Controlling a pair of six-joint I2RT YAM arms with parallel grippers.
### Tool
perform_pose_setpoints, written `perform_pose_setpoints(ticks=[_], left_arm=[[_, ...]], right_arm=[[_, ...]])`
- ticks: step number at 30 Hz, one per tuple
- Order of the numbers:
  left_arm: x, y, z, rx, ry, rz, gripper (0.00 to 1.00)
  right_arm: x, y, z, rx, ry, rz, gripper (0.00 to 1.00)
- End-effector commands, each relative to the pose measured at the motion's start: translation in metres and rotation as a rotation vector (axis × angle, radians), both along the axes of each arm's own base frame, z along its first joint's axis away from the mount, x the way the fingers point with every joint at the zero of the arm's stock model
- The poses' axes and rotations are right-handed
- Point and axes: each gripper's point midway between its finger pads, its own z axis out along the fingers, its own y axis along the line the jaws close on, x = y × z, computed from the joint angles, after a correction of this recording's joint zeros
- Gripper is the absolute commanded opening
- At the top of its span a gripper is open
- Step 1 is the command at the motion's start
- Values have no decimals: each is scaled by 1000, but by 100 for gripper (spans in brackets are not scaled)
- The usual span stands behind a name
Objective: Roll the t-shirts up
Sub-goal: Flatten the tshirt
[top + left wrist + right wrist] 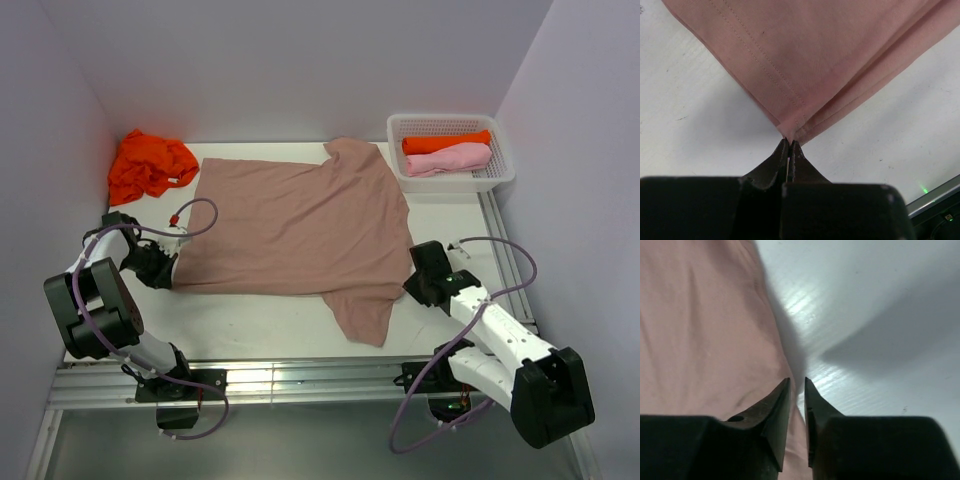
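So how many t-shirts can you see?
4: a pinkish-brown t-shirt spread mid-table, a crumpled orange t-shirt at the far left corner, and a rolled orange t-shirt and a rolled light pink t-shirt in the white mesh basket. More could hide under those.

This is a robotics lab test cell. A bare white table [270,320] is boxed in by plain pale walls [300,60] from 9 through 12 to 3 o'clock. At 6 o'clock an aluminium rail [300,385] carries a cabled left arm [95,300] and right arm [500,345].

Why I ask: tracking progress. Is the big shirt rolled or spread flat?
Spread flat: the big shirt lies open on the table, with no roll started.
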Motion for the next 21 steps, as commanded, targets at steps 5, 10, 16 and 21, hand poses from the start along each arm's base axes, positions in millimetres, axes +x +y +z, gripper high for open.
perform_pose_setpoints(ticks=[5,10,16,21], left_arm=[[0,-1,4,4,-9,-25,0],[0,-3,4,-5,-5,-16,9],[-1,-6,5,-27,-4,-9,23],[0,-10,10,-40,-18,-13,34]], right_arm=[[-14,-13,8,-35,-7,-13,43],[-14,12,32,71,-117,59,44],[-36,41,31,109,-92,132,43],[-66,69,12,93,8,247,43]])
